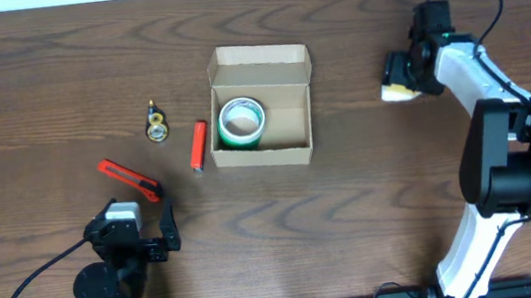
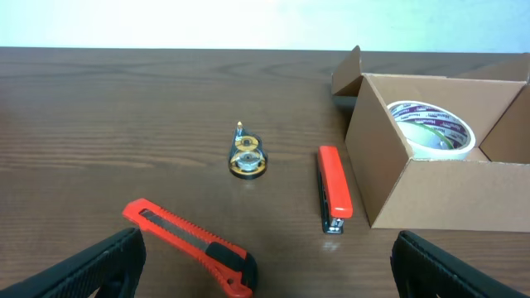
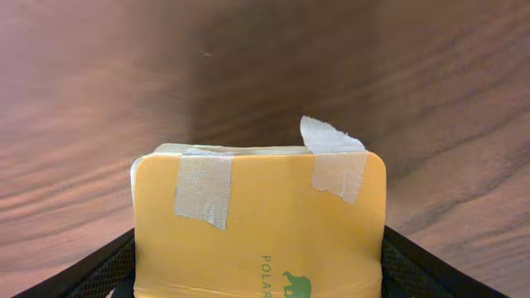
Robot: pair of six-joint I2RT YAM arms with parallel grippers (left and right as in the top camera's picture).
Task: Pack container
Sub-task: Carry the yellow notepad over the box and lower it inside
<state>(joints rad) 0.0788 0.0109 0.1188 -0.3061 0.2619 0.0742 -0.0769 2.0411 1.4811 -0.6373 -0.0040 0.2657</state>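
The container is an open tan cardboard box at mid-table, its flap lid folded back; it also shows at the right of the left wrist view. A green-and-white tape roll lies inside it. My right gripper is far right of the box, shut on a yellow pad with strips of masking tape on it; the fingers press both its sides. My left gripper is open and empty at the front left.
A red box cutter lies just ahead of the left gripper. A small red stapler lies beside the box's left wall. A small gold-and-black round object sits further left.
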